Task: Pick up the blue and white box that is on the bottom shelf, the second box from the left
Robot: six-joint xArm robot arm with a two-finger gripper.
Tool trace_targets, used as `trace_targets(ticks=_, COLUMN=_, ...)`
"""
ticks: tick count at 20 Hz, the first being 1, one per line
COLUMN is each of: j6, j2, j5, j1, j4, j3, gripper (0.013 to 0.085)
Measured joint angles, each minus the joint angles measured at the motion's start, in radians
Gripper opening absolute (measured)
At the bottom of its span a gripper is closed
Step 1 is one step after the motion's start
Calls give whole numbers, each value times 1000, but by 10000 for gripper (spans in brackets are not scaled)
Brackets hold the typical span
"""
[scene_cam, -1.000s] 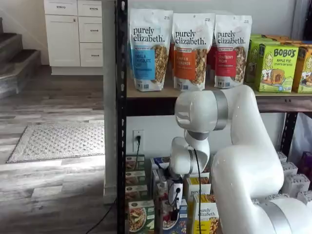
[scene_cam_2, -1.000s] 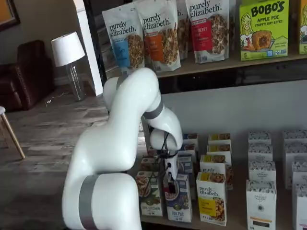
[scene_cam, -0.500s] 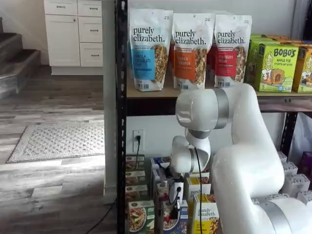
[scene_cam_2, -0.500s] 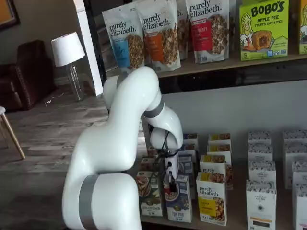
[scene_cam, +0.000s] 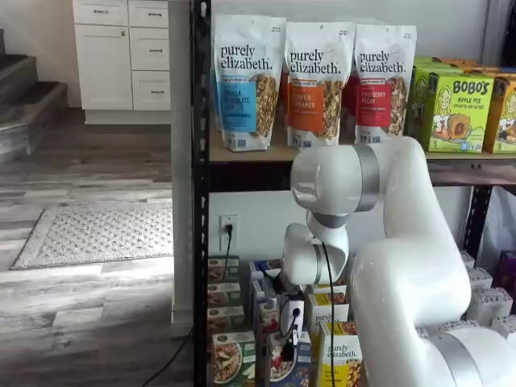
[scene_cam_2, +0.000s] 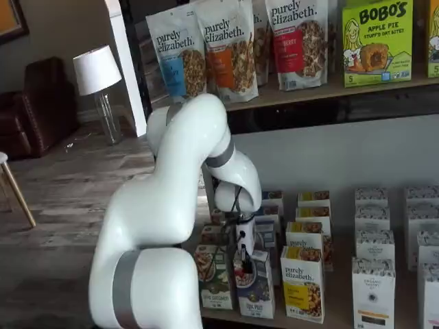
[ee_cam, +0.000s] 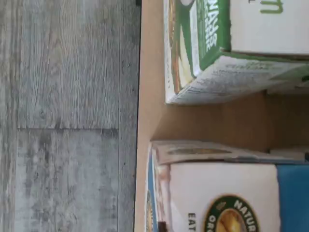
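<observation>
The blue and white box (scene_cam_2: 256,286) is seen low in the frame, a little right of centre, at the front edge of the bottom shelf (scene_cam_2: 329,321). It stands upright between a green-fronted box (scene_cam_2: 215,277) on its left and a yellow-fronted purely elizabeth box (scene_cam_2: 303,284) on its right. In the other shelf view the same box (scene_cam: 288,364) appears at the bottom edge, just right of centre.

The gripper (scene_cam_2: 243,260) is shown hanging straight down from the white arm (scene_cam_2: 180,205), at the top of the blue and white box, with a black cable beside it. In a shelf view the gripper (scene_cam: 289,348) is also found directly above that box, in the lower middle of the frame. The black fingers are seen only as a narrow dark shape against the box top, so whether they are spread or pinching the box cannot be told.

In the wrist view the picture is turned on its side. The white top panel and blue side of the blue and white box (ee_cam: 227,193) fill the lower right of the frame, the green-fronted box (ee_cam: 217,53) the upper right, with bare shelf board (ee_cam: 149,87) between them. Grey wood flooring (ee_cam: 67,116) fills the left half.

On the upper shelf, three purely elizabeth granola bags (scene_cam: 310,81) are lined up at the top centre, with green Bobo's boxes (scene_cam: 451,109) at the upper right.
</observation>
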Motion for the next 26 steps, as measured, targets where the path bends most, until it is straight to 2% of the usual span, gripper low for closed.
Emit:
trace_targets(ticks=6, j6=14, j2=-16, j5=-9, j1=-1, j4=-18, j3=22, gripper=450)
trace_targets(ticks=10, j6=-1, j2=-48, j5=-20, j1=-2, j4=-3, j3=68, gripper=450)
trace_targets(ticks=17, j6=-46, j2=-177, j5=-84, j1=6, j4=52, j3=264, gripper=450)
trace_targets(ticks=26, j6=-88, j2=-353, j5=-160, j1=44, j4=130, j3=523, gripper=450)
